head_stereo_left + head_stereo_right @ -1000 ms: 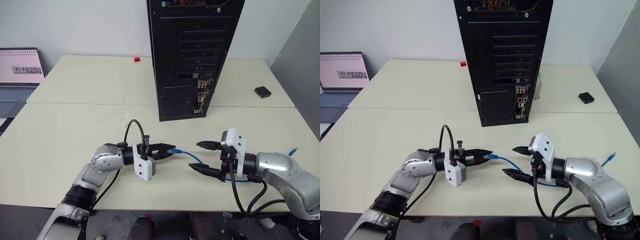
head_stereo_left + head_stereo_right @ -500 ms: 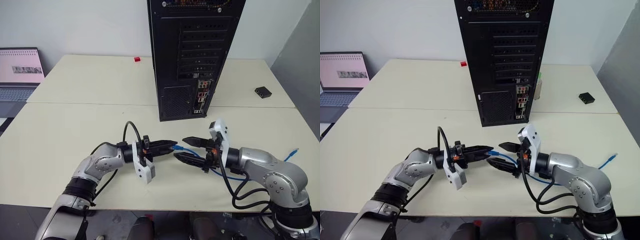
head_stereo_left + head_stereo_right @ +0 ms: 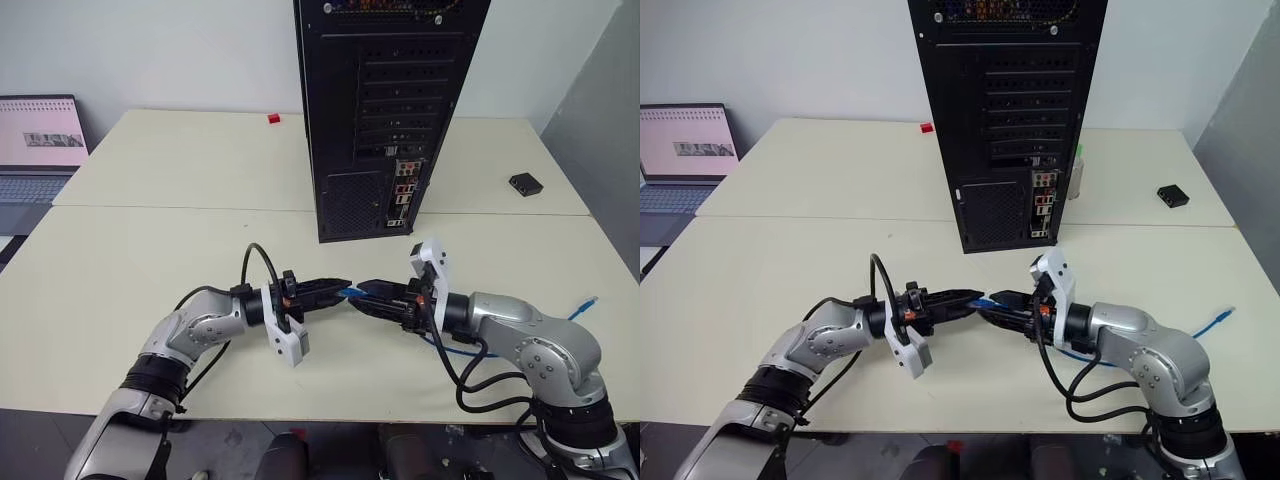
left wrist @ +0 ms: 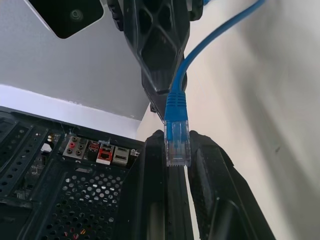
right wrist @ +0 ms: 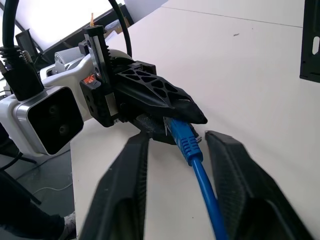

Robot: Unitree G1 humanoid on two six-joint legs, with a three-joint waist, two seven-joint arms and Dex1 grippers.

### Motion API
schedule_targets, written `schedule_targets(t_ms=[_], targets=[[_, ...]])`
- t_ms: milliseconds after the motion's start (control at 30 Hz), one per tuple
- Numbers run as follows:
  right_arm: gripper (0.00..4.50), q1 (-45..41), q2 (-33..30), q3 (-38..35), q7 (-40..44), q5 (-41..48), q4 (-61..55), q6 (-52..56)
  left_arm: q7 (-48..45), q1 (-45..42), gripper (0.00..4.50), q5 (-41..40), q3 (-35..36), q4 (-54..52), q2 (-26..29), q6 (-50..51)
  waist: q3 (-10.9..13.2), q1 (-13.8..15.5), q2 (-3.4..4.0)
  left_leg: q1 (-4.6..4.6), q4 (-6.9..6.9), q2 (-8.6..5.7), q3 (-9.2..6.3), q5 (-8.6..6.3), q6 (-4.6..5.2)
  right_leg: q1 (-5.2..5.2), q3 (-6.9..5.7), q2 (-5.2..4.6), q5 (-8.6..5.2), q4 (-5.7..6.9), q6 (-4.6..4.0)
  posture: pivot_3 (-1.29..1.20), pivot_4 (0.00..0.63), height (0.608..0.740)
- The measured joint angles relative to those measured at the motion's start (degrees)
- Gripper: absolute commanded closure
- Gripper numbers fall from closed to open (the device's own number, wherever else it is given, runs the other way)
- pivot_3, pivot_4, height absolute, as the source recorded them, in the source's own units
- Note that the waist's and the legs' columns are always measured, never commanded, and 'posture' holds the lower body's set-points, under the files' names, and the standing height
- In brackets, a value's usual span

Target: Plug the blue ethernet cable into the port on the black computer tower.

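I had the left gripper [image 3: 340,290] pinching the clear-blue plug of the thin bright blue ethernet cable [image 4: 176,140] above the cream worktop [image 3: 120,270], offering it for handover. The right gripper [image 5: 175,145] straddled the cord behind it, fingers apart, not yet gripping. The tall black metal computer tower [image 3: 385,110] stood beyond.

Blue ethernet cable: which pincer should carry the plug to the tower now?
Probably the left pincer: it is shut on the blue ethernet cable at its plug. The right pincer only straddles the cord.
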Motion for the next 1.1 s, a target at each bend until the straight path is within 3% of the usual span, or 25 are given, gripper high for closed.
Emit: schedule_targets(t_ms=[133, 533, 600, 833, 1100], targets=[[4.47, -0.01, -0.10, 0.16, -0.38, -0.22, 0.33, -0.32, 1.26, 0.03, 4.19, 0.98, -0.28, -0.12, 0.31, -0.21, 0.00, 0.00, 0.00, 0.00, 0.00, 0.00, 0.00, 0.00, 0.00, 0.00, 0.00, 0.00, 0.00, 0.00, 0.00, 0.00, 0.150, 0.740], [4.50, -0.44, -0.49, 0.18, -0.38, -0.04, 0.62, -0.41, 4.91, 0.01, 4.19, 3.83, -0.32, -0.14, 0.29, -0.15, 0.00, 0.01, 0.00, 0.00, 0.00, 0.00, 0.00, 0.00, 0.00, 0.00, 0.00, 0.00, 0.00, 0.00, 0.00, 0.00, 0.150, 0.740], [3.85, -0.44, -0.51, 0.09, -0.38, 0.10, 0.62, -0.37, 5.21, 0.01, 4.19, 3.95, -0.39, -0.15, 0.30, -0.15, 0.00, 0.01, 0.00, 0.00, 0.00, 0.00, 0.00, 0.00, 0.00, 0.00, -0.01, 0.00, 0.00, 0.00, 0.00, 0.00, 0.150, 0.740], [2.35, -0.44, -0.24, -0.57, -0.43, 2.37, 0.60, 0.38, 5.90, -0.02, 4.19, 4.08, -0.89, -0.18, 0.38, 0.12, 0.00, 0.02, 0.00, 0.00, 0.00, 0.00, 0.00, 0.00, 0.00, 0.00, 0.00, -0.01, 0.00, 0.00, 0.00, 0.00, 0.150, 0.740], [2.33, -0.18, -0.82, -0.55, -0.97, 2.37, 1.08, 0.89, 5.92, -0.04, 4.19, 4.08, -1.44, -0.75, 0.63, 0.19, 0.00, 0.02, 0.00, 0.00, 0.00, 0.00, 0.00, 0.00, 0.00, 0.00, 0.00, -0.01, 0.00, 0.01, 0.00, 0.00, 0.150, 0.740]])
